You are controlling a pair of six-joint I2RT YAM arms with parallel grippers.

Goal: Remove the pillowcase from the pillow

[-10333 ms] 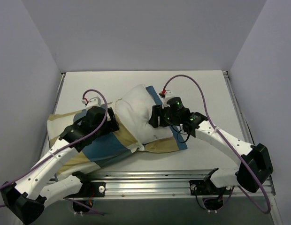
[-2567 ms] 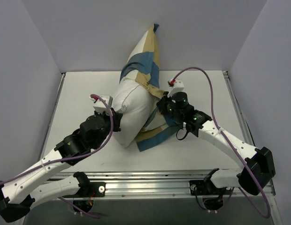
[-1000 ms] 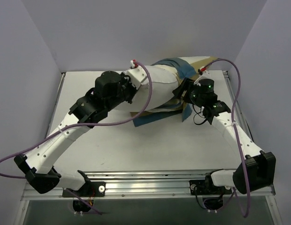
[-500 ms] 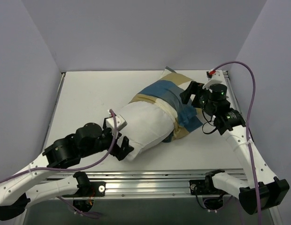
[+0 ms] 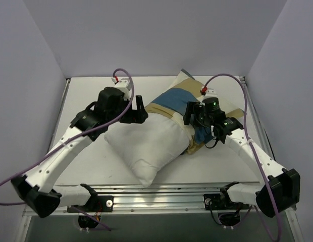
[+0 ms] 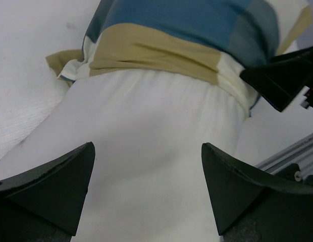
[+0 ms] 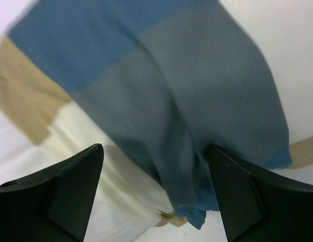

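**Pillow half bare, both claws spread**

The pillow (image 5: 144, 146) lies slantwise on the bench (image 5: 86, 96), its near white end uncovered. The pillowcase (image 5: 174, 98) is bunched over the far right end only. The left claw (image 5: 140, 112) stands spread over the white cushion, gripping nothing. The right claw (image 5: 188, 115) stands spread over the blue fabric, pinching nothing.
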